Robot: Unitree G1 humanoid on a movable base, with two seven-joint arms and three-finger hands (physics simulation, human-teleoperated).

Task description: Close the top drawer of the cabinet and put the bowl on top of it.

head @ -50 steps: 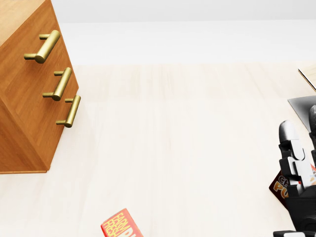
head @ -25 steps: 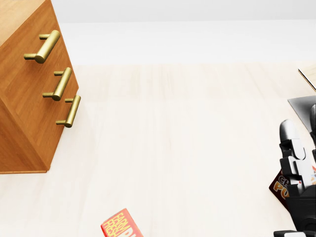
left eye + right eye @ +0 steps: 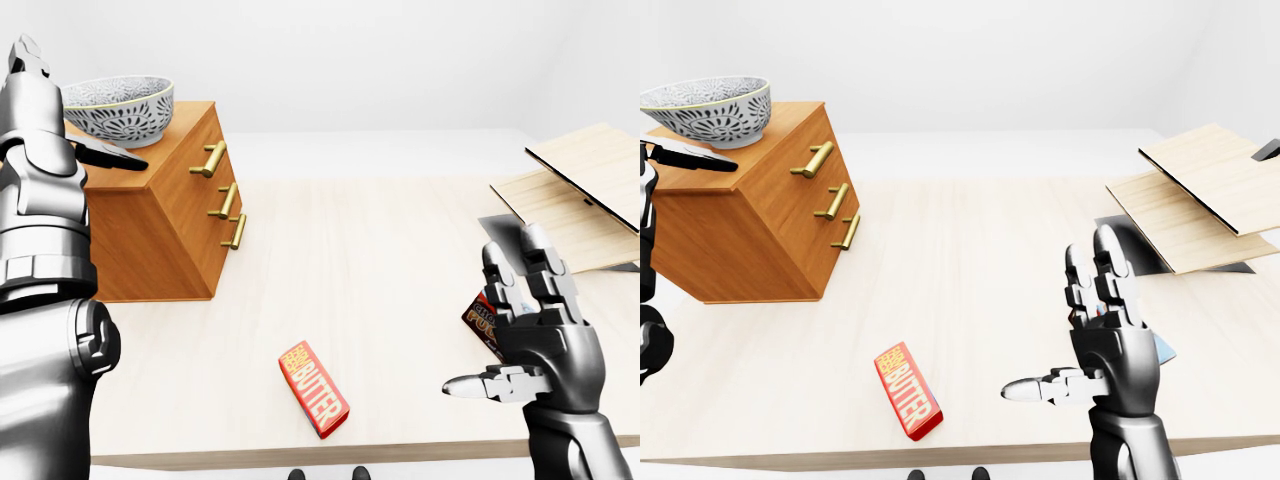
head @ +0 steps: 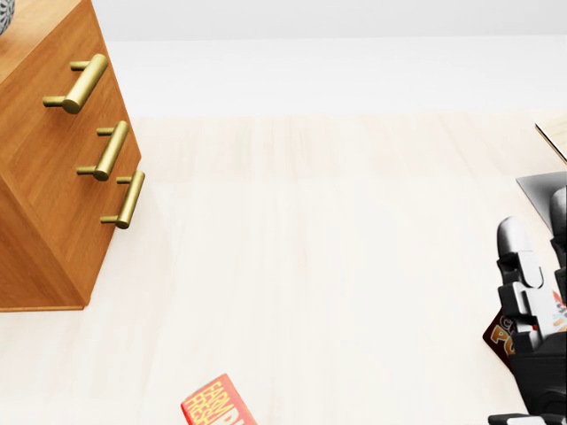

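Observation:
A grey patterned bowl [image 3: 120,108] rests upright on top of the wooden cabinet [image 3: 165,215] at the left of the left-eye view. The three brass handles line up, and the top drawer [image 3: 205,150] sits flush with the cabinet's face. My left hand [image 3: 62,122] stands raised beside the bowl at the view's left edge. It is open, with one dark finger [image 3: 110,157] reaching along the cabinet top under the bowl's side. My right hand [image 3: 505,320] hovers open over the table at the lower right, holding nothing.
A red butter box [image 3: 313,388] lies near the table's bottom edge. A dark snack packet [image 3: 480,312] lies behind my right hand. Tilted wooden boards [image 3: 580,185] stand over a dark grey sheet [image 3: 505,232] at the right.
A sliver of the bowl has come into the head view's top left corner, above the cabinet. My right hand has sunk slightly. The camera has not moved.

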